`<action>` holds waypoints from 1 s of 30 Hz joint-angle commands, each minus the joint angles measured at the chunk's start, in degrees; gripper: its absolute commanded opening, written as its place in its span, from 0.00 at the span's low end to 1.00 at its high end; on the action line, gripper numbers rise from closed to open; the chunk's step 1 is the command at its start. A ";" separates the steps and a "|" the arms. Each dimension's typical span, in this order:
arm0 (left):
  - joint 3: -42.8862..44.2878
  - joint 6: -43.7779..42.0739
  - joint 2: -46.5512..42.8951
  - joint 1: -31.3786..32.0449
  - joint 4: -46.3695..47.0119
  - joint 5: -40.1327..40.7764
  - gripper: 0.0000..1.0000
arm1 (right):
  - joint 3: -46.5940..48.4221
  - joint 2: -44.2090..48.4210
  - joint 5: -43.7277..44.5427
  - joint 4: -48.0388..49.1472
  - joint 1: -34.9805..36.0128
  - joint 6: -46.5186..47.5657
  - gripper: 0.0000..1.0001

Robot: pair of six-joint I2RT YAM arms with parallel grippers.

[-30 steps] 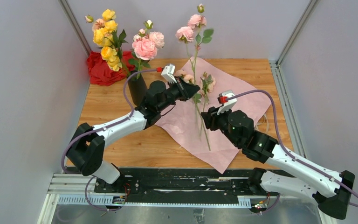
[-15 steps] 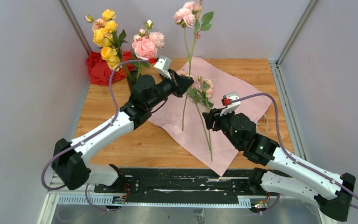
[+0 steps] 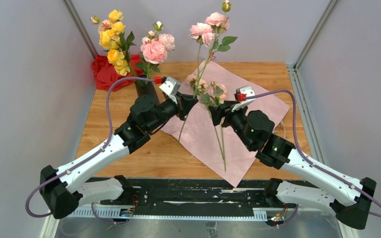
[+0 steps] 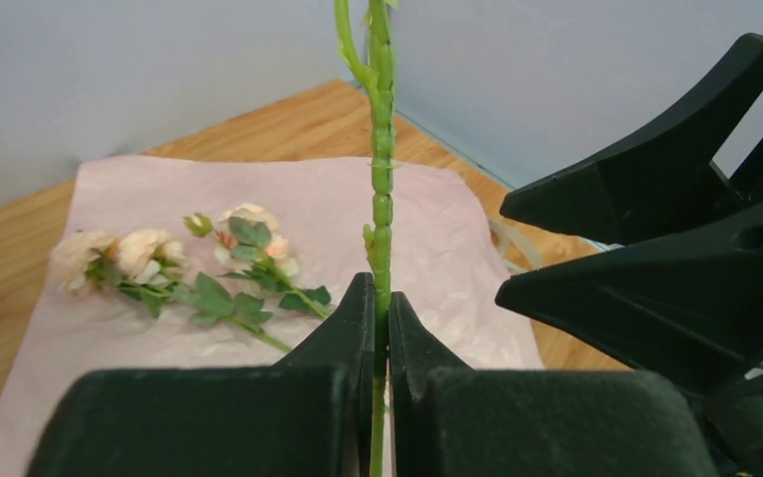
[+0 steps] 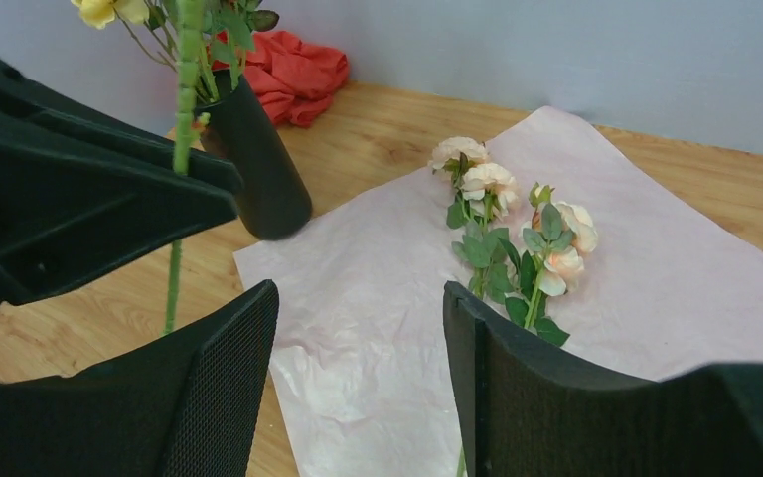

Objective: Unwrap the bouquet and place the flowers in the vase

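At the back left corner of the wooden table (image 3: 109,134) lies a crumpled red cloth (image 3: 106,74). Just to its right stands the black vase (image 3: 147,91), upright, already holding yellow roses (image 3: 113,42) and pink roses (image 3: 155,49).

Beside the vase, the left gripper (image 3: 187,103) is clamped hard on a tall pink rose stem (image 3: 198,69). In its wrist view, both fingers (image 4: 353,318) press against the green stalk with no gap. The stem leans a little to the right. Its blooms are high above the table, and its lower end hangs below the fingers, near the left edge of the paper.

The pale pink wrapping paper (image 3: 248,106) lies unfolded and flat on the wood. Peach rose sprays (image 3: 217,90) lie on it, their thin stems running toward the near edge.

The right gripper (image 3: 216,113) hangs over those sprays, close to the left gripper. Its jaws stand wide apart and hold nothing. Its own camera looks between its fingers (image 5: 224,378) at the sprays and the paper.
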State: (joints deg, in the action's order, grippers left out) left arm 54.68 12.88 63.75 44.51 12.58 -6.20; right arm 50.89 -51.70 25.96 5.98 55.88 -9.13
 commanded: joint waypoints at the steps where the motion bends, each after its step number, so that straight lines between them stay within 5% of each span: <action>1: -1.04 -4.70 -7.48 1.35 0.17 6.81 0.00 | -1.54 -1.01 0.79 0.96 0.37 0.38 0.65; 9: -2.97 -12.43 -18.81 1.44 -0.19 26.73 0.00 | -6.80 -1.05 0.46 1.31 -0.68 -2.20 0.64; 13: -3.57 -15.12 -20.61 1.45 -0.45 30.35 0.00 | -6.80 -1.25 -2.67 3.47 -1.28 -1.93 0.63; 19: -12.29 -17.82 -27.01 1.45 12.48 39.03 0.00 | -7.23 -4.08 -4.34 4.55 -1.43 -2.84 0.63; 25: -14.45 -31.68 -19.15 0.92 33.84 52.78 0.00 | -10.21 -5.39 -5.87 6.26 -1.69 -4.97 0.63; 30: -10.51 -33.65 -11.03 -4.01 40.27 48.84 0.00 | -11.21 -5.60 -6.42 5.75 -2.55 -4.62 0.63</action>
State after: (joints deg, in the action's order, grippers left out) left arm 40.97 -15.40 47.55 43.79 40.97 41.30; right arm 40.86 -57.49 20.47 10.74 54.63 -12.93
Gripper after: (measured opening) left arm 0.029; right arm 0.628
